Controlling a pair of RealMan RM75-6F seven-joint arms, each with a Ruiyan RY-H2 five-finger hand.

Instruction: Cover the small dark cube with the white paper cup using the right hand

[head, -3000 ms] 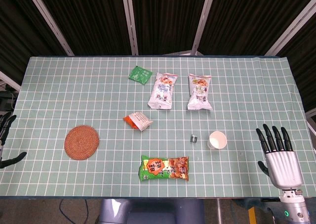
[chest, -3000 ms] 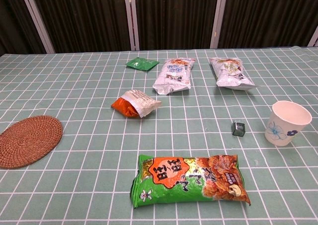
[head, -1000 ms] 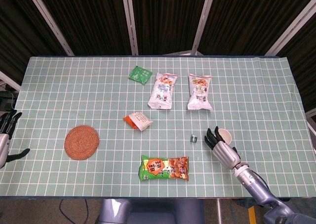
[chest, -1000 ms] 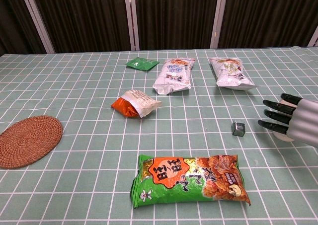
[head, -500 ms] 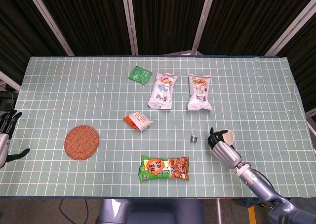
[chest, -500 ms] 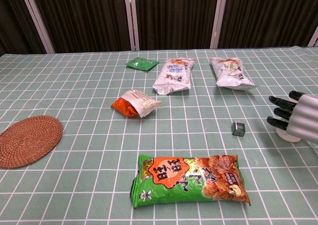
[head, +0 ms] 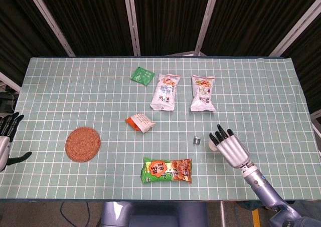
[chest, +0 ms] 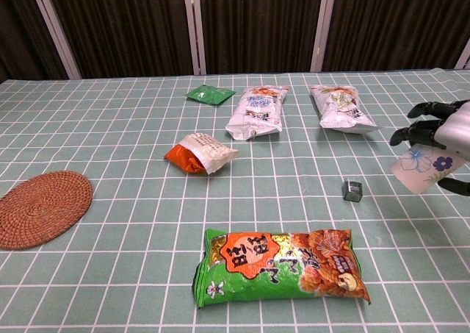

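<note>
The small dark cube point(head: 196, 140) point(chest: 353, 190) sits on the green checked tablecloth, right of centre. My right hand point(head: 230, 148) point(chest: 443, 143) grips the white paper cup point(chest: 421, 168) with blue flowers and holds it off the table, tilted, to the right of the cube and apart from it. In the head view only a sliver of the cup point(head: 212, 145) shows past the hand. At the table's left edge, my left hand point(head: 6, 137) hangs with fingers apart and holds nothing.
A green snack bag point(head: 167, 170) point(chest: 280, 265) lies near the front edge. An orange-white packet point(head: 140, 122), two white snack bags point(head: 165, 92) point(head: 202, 93) and a green sachet point(head: 142, 75) lie further back. A woven coaster point(head: 83, 144) is at the left.
My right hand came in from the right edge, closed around the cup and lifted it off the table, tilting it. The cube has not moved.
</note>
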